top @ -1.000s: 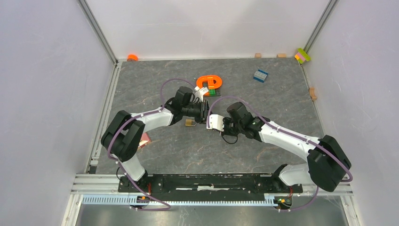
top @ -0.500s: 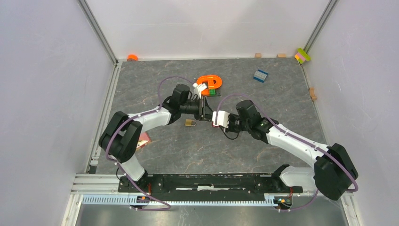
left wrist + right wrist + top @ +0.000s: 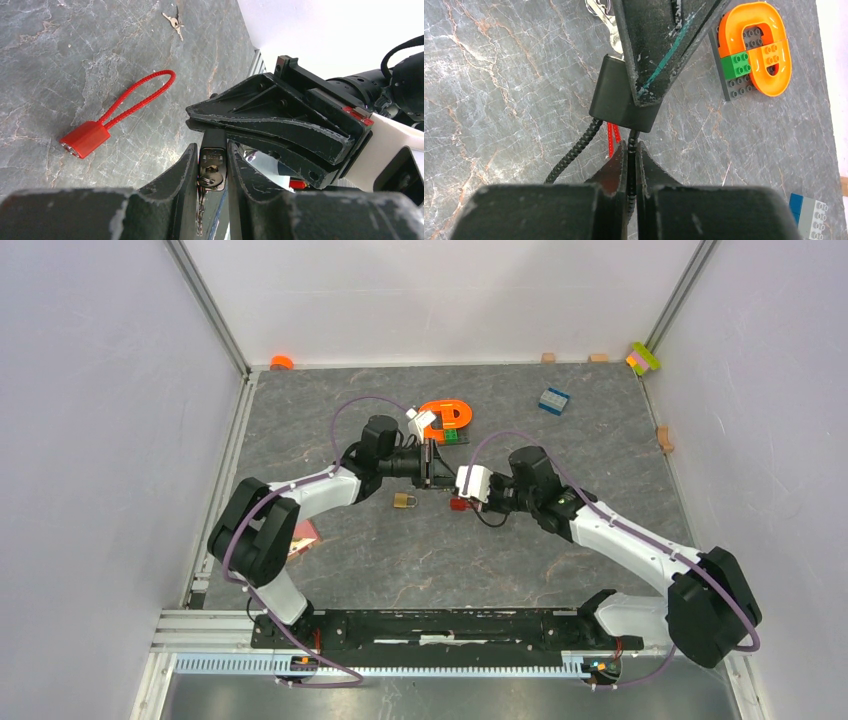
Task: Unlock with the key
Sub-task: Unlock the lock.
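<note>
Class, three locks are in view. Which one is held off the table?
The black cable lock: the left gripper clamps its body, the right gripper pinches its cable. The red cable lock and brass padlock lie on the table.

Black cable lock (image 3: 619, 100), key (image 3: 212, 179) at its end, held aloft, body level.

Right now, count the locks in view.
3: black cable lock in left gripper; red cable lock on the table; brass padlock near it. More may be hidden.
</note>
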You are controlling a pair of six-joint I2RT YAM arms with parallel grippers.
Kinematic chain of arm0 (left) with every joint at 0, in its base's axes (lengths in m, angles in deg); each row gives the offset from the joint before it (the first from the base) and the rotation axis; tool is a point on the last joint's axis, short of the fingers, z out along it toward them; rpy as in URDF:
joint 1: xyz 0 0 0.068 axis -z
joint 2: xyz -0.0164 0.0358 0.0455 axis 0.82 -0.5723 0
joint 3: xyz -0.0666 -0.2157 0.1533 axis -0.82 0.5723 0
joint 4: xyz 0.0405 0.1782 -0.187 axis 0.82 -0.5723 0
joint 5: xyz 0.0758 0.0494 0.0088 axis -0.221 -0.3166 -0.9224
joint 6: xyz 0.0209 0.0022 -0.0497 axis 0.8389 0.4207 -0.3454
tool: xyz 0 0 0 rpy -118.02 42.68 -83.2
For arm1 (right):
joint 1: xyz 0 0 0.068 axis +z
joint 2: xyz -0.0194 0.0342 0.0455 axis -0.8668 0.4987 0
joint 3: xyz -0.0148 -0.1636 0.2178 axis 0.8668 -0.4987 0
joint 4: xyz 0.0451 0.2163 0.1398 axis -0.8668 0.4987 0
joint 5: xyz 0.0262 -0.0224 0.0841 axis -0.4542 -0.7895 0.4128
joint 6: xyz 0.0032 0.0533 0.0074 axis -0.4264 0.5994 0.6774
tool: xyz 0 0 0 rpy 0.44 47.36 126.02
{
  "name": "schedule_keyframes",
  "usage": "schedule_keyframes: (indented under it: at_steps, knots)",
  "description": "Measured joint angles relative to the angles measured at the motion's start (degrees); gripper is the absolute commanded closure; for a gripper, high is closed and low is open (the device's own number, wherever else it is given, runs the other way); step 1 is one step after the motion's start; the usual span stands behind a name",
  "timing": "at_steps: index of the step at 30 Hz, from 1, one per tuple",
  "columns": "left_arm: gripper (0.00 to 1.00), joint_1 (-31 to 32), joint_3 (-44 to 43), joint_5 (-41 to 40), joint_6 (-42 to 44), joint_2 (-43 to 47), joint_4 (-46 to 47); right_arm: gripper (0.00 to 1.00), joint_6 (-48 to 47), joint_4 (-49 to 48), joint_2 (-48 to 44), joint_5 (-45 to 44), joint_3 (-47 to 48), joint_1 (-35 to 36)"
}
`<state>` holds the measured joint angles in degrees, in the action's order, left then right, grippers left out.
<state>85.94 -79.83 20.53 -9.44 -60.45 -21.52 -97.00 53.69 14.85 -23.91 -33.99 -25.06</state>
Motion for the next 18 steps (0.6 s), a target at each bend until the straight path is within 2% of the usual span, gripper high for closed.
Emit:
schedule_keyframes:
  at_steps: [6, 9, 14, 16, 18]
  knots:
    - [0.98, -1.4, 1.0, -1.7, 0.5, 0.0, -0.4, 0.48, 0.6, 1.6, -0.1, -0.1, 1.3, -1.7]
    - [0.98, -3.1, 2.0, -2.8, 0.5, 0.0, -2.0, 0.34, 0.9, 2.1, -0.3, -0.3, 2.5, -2.6]
    - [0.98, -3.3, 2.0, -3.5, 0.5, 0.0, -2.3, 0.19, 2.2, 2.9, -0.4, 1.7, 5.0, -2.7]
    - [0.98, -3.3, 2.0, -3.5, 0.5, 0.0, -2.3, 0.10, 3.3, 2.7, -0.3, 3.5, 5.6, -2.7]
    - [0.98, -3.3, 2.0, -3.5, 0.4, 0.0, -2.2, 0.07, 4.7, 2.4, 0.2, 5.5, 5.9, -2.7]
